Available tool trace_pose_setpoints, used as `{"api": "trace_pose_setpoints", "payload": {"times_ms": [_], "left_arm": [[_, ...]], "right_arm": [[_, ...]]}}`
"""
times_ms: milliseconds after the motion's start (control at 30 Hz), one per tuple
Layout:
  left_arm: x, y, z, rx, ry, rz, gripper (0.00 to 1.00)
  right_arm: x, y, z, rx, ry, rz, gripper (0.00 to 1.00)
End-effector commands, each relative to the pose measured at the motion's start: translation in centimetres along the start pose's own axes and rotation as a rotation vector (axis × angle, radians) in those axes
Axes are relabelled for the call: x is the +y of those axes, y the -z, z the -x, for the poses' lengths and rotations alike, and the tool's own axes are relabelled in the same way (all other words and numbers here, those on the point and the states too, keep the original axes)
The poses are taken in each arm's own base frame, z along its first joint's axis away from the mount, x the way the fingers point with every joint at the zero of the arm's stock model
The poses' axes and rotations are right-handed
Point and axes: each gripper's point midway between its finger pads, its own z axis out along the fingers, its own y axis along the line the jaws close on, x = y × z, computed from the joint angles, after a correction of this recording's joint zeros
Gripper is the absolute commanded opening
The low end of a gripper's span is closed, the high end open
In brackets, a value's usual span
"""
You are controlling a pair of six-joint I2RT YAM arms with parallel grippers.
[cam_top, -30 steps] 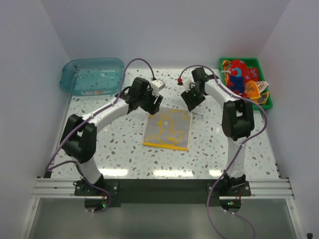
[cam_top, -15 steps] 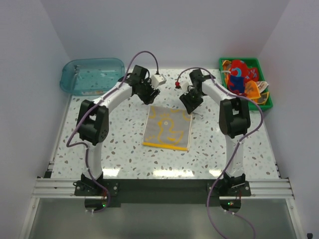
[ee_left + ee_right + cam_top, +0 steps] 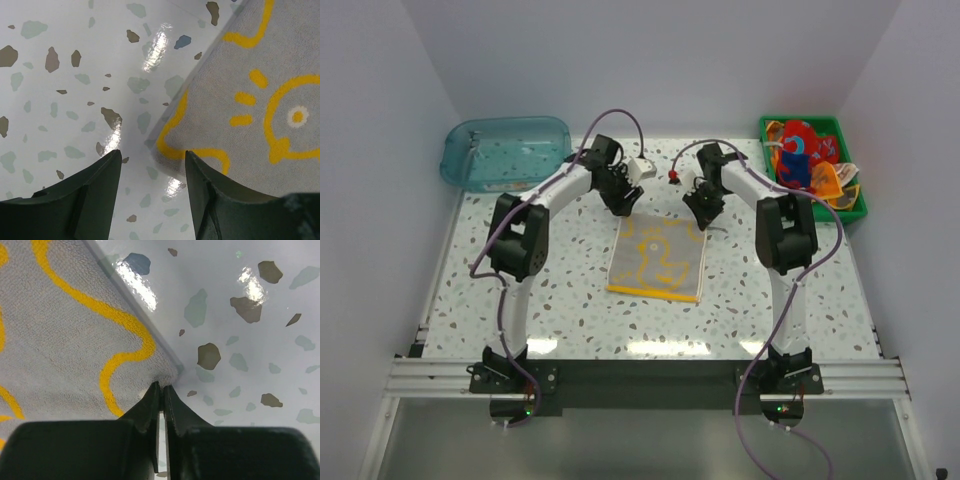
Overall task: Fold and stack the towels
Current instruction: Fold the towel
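Right gripper (image 3: 161, 386) is pinched tight on the far right corner of the cream duck towel (image 3: 658, 258). Left gripper (image 3: 152, 152) has jaws apart, straddling the far left corner, nothing gripped. The towel lies flat and unfolded mid-table between the arms. Other towels (image 3: 805, 155), red, orange and teal, are heaped in the green tray (image 3: 853, 207) at far right. Clear blue tub (image 3: 505, 150) sits far left. Judgement: first fold only being set up; none folded, no stack begun, nearly all work left.
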Motion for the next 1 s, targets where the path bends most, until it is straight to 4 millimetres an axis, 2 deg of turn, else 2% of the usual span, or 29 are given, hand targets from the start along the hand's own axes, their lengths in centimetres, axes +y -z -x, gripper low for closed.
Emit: {"api": "trace_pose_setpoints", "payload": {"times_ms": [0,133,300,700,833,967], "left_arm": [[0.2,0.2,1.0,-0.028,-0.031,-0.042,0.59],[0.0,-0.3,0.9,-0.028,-0.034,-0.064,0.59],[-0.5,-1.6,-0.4,0.009,-0.016,-0.106,0.57],[-1.0,-3.5,-2.7,0.056,0.017,-0.145,0.35],[-1.7,-4.3,-3.7,0.072,0.035,-0.18,0.35],[-1.9,-4.7,-4.1,0.074,0.042,-0.19,0.39]], "right_arm": [[0.2,0.0,0.0,0.012,0.048,0.025,0.0],[0.1,-0.3,-0.2,0.012,0.049,0.027,0.0],[0.0,-0.3,-0.4,0.019,0.052,0.021,0.0],[0.0,-0.9,-1.0,0.036,0.045,0.015,0.0],[-0.1,-0.9,-1.1,0.039,0.045,0.012,0.0],[-0.1,-0.8,-1.0,0.037,0.044,0.009,0.0]]}}
